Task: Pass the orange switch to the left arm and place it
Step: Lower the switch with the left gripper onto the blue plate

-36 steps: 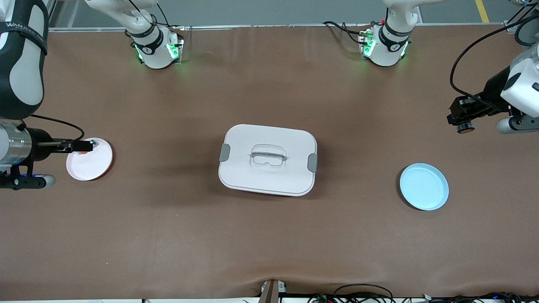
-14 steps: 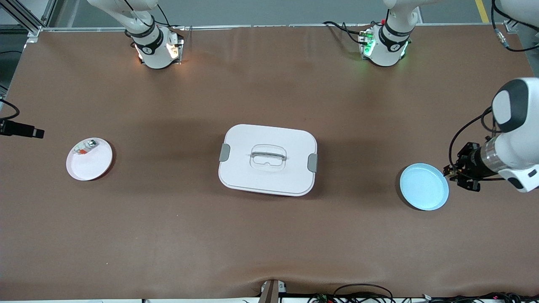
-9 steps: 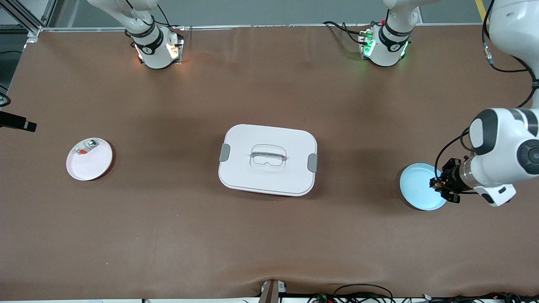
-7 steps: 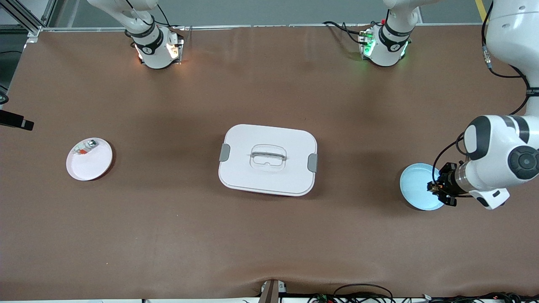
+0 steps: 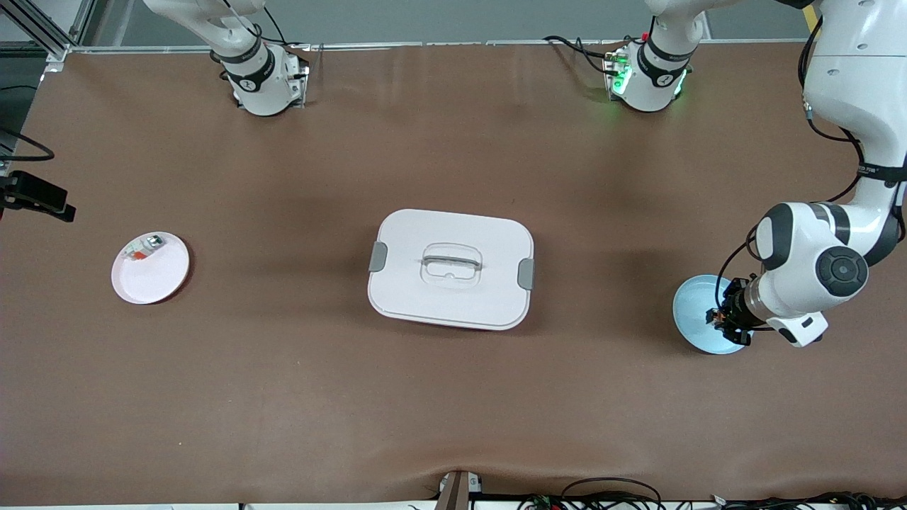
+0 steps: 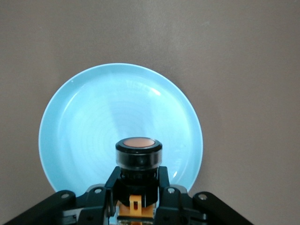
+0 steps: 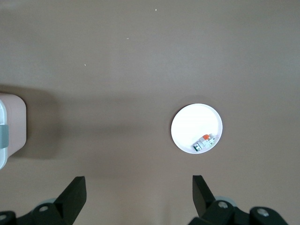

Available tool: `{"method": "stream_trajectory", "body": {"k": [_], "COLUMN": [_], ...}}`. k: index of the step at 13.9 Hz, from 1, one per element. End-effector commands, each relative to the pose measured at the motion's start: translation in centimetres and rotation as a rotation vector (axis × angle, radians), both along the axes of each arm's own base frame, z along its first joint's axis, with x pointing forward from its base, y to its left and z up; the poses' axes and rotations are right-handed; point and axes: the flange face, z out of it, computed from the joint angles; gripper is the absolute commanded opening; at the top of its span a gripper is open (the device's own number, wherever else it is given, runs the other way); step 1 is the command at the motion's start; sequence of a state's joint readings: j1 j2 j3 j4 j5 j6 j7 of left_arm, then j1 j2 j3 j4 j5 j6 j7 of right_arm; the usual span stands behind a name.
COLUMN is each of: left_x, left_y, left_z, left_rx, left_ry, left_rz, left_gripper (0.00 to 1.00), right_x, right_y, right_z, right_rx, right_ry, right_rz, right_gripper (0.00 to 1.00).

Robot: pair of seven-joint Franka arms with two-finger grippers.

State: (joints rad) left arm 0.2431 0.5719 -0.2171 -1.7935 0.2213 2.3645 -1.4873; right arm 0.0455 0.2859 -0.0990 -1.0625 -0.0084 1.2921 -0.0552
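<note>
Both grippers observed: left gripper (image 6: 137,199) clamped on the orange switch (image 6: 138,161) over the blue plate (image 6: 84,122). Right gripper (image 7: 138,194), jaws fully spread and empty, hangs above bare table near the white plate (image 7: 190,124), at the right arm's end.

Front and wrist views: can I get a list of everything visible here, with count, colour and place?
box: one, white with grey latches, middle of the table.
blue plate: one, light blue, toward the left arm's end.
white plate: one, white, toward the right arm's end.
small part: one, silvery-white with red, on the white plate.
orange switch: one, black with orange face, held over the blue plate.
table: one, brown.
left claw: shut on the orange switch, over the blue plate.
right claw: open, waiting above the table near the white plate.
</note>
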Motion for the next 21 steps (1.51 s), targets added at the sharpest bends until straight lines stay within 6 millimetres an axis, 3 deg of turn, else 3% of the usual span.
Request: {"method": "stream_trajectory", "body": {"k": [1,3,7,15,19,20,21], "left_x": [-1.2,-1.5,-1.7,-1.8,-1.7,-1.7,-1.7], "left_y": [0.3,1.5,1.5,1.7,1.7,1.6,1.5], "left_z": [-1.2,-2.3,-3.5,-4.3,-4.3,-4.3,-4.3], "left_rx": [0.011,0.024,0.021,0.015,0.015,0.015,0.021], "left_ry": [-0.011,0.001,-0.016,-0.013,-0.013,-0.013,-0.016], "left_rz": [0.003,0.002,-0.008,-0.005,-0.007,-0.009,-0.021], "left_gripper": [0.00,0.00,0.00,0.00,0.00,0.30,0.96], "right_x": [-2.3,-3.7,-5.0,-5.3,-5.2,-5.2,-5.4], "right_y": [-0.9,-0.7,-0.7,-0.7,-1.8,-2.0,-2.2], "right_z": [-0.4,-0.8,-1.8,-1.9,-2.0,-2.0,-1.8], "right_rx": [-0.002,0.004,0.009,0.011,0.009,0.009,0.010], "right_ry": [0.016,0.019,0.011,0.019,0.016,0.016,0.019], "right_rz": [0.018,0.016,0.018,0.029,0.011,0.007,0.004], "right_gripper": [1.00,1.00,1.00,1.00,1.00,1.00,1.00]}}
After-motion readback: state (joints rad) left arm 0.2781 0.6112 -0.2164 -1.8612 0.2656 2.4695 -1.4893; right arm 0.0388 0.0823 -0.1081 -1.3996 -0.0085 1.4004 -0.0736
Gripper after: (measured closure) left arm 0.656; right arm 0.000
